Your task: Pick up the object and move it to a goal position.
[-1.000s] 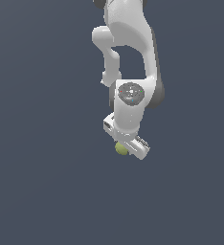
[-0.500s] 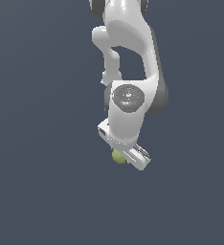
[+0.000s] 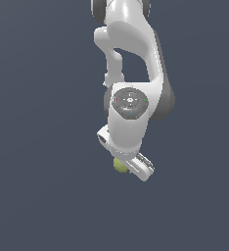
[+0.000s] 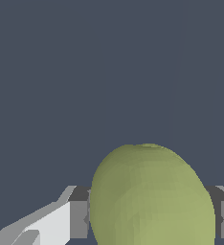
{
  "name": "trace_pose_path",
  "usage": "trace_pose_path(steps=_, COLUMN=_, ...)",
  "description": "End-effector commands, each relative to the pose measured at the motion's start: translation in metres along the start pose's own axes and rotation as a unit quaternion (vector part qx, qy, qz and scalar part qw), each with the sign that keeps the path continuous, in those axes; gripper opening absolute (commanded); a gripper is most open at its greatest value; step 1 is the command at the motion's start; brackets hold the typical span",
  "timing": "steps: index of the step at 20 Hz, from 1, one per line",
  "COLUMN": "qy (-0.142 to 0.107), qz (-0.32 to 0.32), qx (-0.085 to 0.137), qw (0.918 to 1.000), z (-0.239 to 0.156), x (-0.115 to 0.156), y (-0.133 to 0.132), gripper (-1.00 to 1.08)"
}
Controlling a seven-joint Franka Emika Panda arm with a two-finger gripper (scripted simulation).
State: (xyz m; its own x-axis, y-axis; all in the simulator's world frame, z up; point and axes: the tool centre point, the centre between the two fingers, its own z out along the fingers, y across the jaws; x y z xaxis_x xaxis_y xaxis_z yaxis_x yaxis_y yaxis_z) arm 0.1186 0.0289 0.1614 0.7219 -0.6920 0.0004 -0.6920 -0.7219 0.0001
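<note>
The small yellow-green ball peeks out from under the white hand of the arm in the exterior view, low in the middle. My gripper points away from the camera, and its fingers are mostly hidden behind the hand. In the wrist view the ball fills the space between the two grey fingers, one on each side and touching it. The gripper is shut on the ball.
The white arm reaches down from the top of the exterior view. Around it there is only a plain dark blue-grey background. No goal marker shows in either view.
The hand has moved lower in the exterior view and slightly toward its left, and the ball has moved along with it between the fingers.
</note>
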Motion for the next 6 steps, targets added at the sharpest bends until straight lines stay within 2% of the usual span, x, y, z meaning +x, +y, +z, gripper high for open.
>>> trace_pose_path(steps=1, qy=0.000, qz=0.000, qx=0.000, qw=1.0000, z=-0.0014, x=0.0021, y=-0.0015, gripper=-1.00)
trace_pose_path(steps=6, qy=0.000, qz=0.000, qx=0.000, qw=1.0000, z=-0.0012, x=0.0029, y=-0.0017, gripper=-1.00)
